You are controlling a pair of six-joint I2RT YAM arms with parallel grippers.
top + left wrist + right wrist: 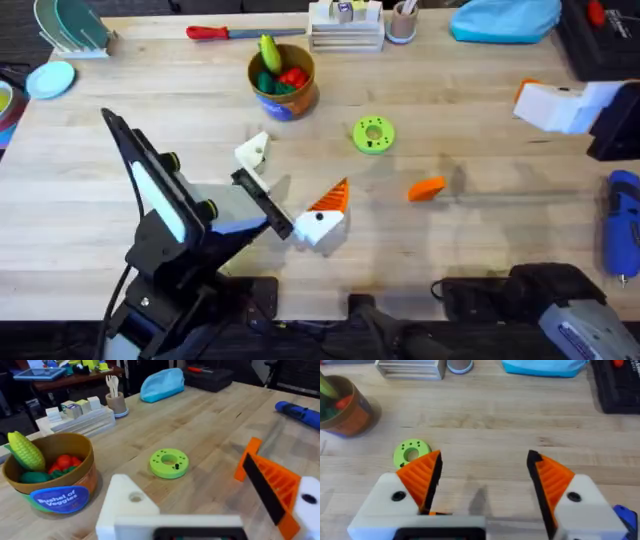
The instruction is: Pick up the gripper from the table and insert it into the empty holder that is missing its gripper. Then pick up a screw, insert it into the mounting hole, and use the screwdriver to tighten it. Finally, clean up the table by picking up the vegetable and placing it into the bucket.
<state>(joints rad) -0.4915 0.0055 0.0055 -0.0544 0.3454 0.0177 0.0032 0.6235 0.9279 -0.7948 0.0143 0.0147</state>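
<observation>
From overhead, the left gripper (295,175) lay low over the middle of the table (480,250), its fingers spread apart and gripping nothing. One finger was the bare white holder (254,151), with no orange tip. The other finger carried its orange ribbed pad (331,198).

The loose orange gripper piece (427,188) lay on the wood to the right of that gripper, apart from it. A flat green disc (373,134) sat between the two, farther back.

The right gripper (484,467) hung above the table with both orange-tipped fingers wide apart and nothing between them. The blue screwdriver (622,222) lay at the table's right edge.

The bucket (285,100) stood behind the left gripper. The dark green vegetable (34,477) lay in it, beside a yellow corn toy (25,450) and a red tomato toy (64,462).
</observation>
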